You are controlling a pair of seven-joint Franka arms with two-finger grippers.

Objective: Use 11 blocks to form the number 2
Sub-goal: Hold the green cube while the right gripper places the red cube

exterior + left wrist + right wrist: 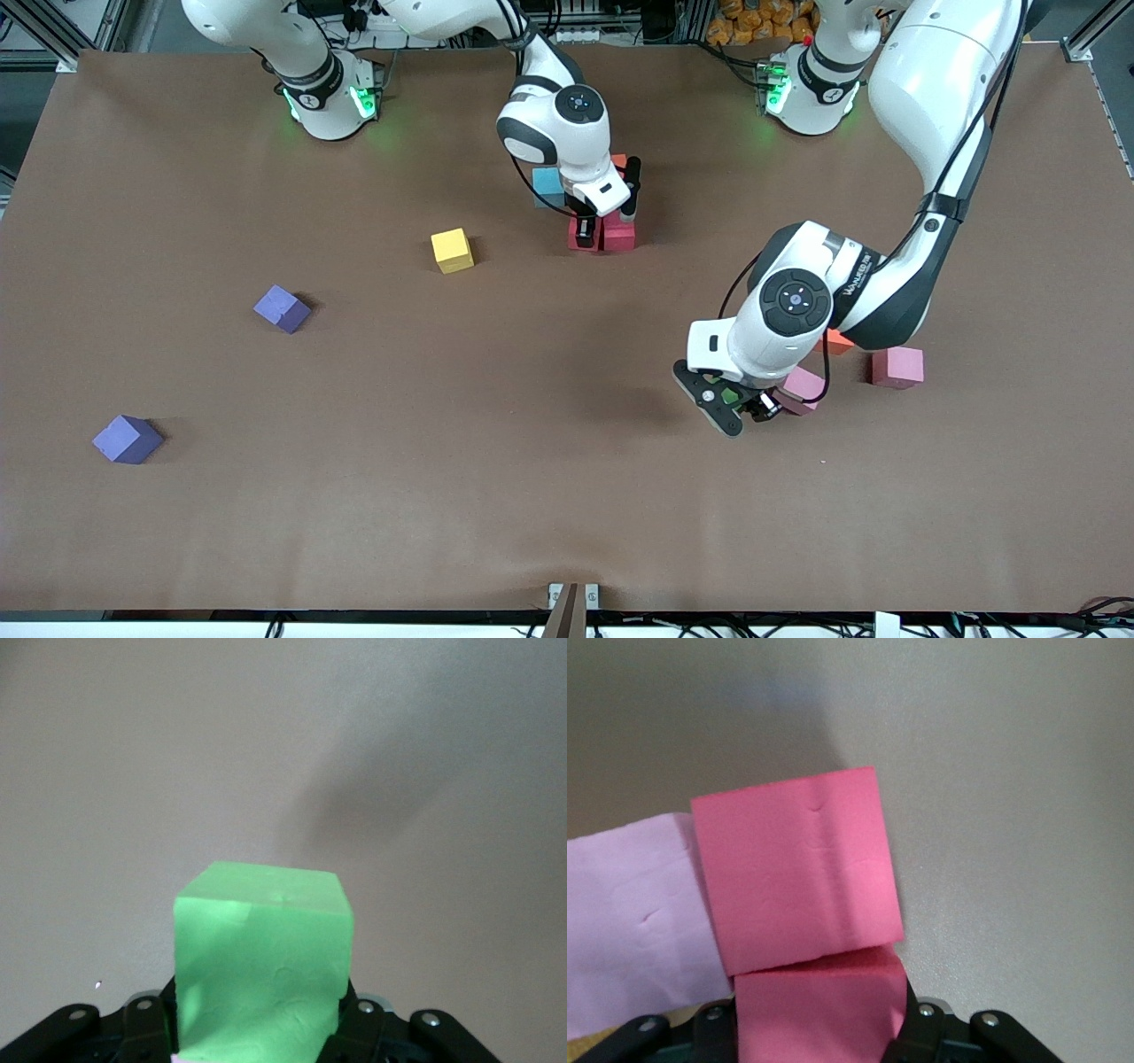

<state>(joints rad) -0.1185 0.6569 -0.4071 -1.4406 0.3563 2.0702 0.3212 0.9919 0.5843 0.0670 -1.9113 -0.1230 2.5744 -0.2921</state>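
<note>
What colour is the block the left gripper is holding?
Green. The left gripper is shut on the green block; the left wrist view shows it best.

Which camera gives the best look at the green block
The left wrist view: the green block fills its middle, held in the left gripper. The front view shows only a green sliver under that gripper. The right wrist view does not show it.
</note>
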